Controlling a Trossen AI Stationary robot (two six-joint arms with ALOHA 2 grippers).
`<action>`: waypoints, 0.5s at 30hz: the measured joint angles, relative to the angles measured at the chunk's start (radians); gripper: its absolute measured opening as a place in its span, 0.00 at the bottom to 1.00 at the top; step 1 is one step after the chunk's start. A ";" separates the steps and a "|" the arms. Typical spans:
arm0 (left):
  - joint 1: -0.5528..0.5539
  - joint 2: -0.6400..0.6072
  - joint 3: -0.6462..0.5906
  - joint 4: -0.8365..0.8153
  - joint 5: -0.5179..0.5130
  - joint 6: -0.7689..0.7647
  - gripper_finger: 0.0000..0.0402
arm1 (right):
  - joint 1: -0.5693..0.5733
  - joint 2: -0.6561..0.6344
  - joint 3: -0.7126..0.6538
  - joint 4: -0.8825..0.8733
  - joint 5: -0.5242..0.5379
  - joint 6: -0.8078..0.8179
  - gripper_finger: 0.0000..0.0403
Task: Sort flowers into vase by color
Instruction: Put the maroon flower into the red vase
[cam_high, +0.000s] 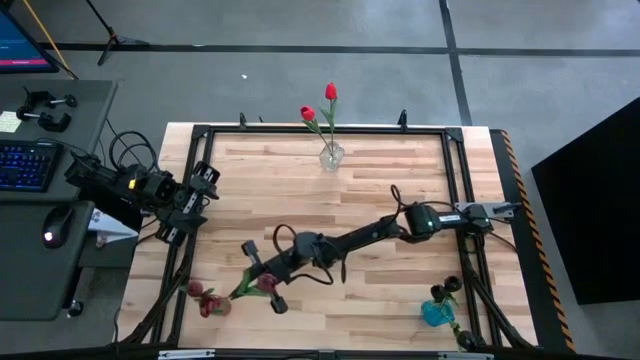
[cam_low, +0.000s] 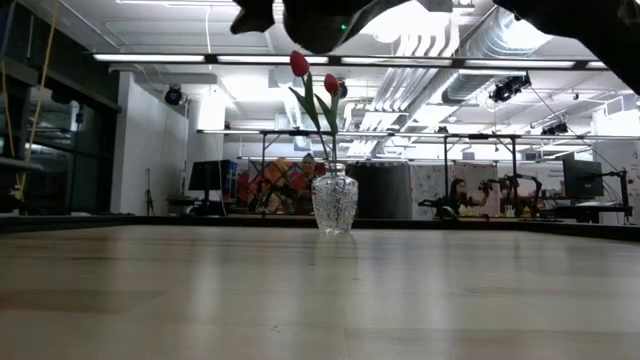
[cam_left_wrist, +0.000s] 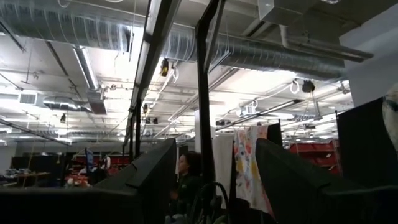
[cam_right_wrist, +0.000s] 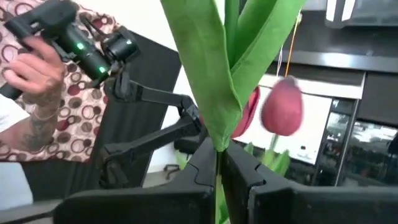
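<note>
Right gripper (cam_right_wrist: 219, 177) pinches a tulip stem (cam_right_wrist: 217, 199) high over the table's front-left, fingers pressed together on it | left gripper (cam_high: 200, 197) waits at the left edge, fingers spread | clear vase (cam_high: 331, 156) at the back holds two red tulips (cam_high: 320, 105) | more flowers (cam_high: 208, 298) lie front-left

You're in a robotics lab, pretty clearly: open ceiling with silver ducts (cam_left_wrist: 74, 28) and strip lights (cam_low: 330, 60), a wooden surface (cam_high: 380, 185) inside a black frame, a desk with keyboard (cam_high: 25, 165) and mouse (cam_high: 52, 236) beside it, more arm rigs (cam_low: 500, 190) and monitors (cam_low: 205, 178) behind.
</note>
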 joint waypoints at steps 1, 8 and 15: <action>0.000 0.000 0.000 0.001 0.000 -0.010 0.51 | -0.002 0.001 0.014 -0.023 -0.001 0.001 0.00; 0.000 0.000 0.000 0.001 0.000 -0.029 0.51 | -0.002 0.002 0.020 -0.113 0.085 -0.036 0.00; 0.000 0.000 0.000 0.001 0.000 -0.029 0.51 | -0.002 0.001 0.021 -0.177 0.127 -0.033 0.00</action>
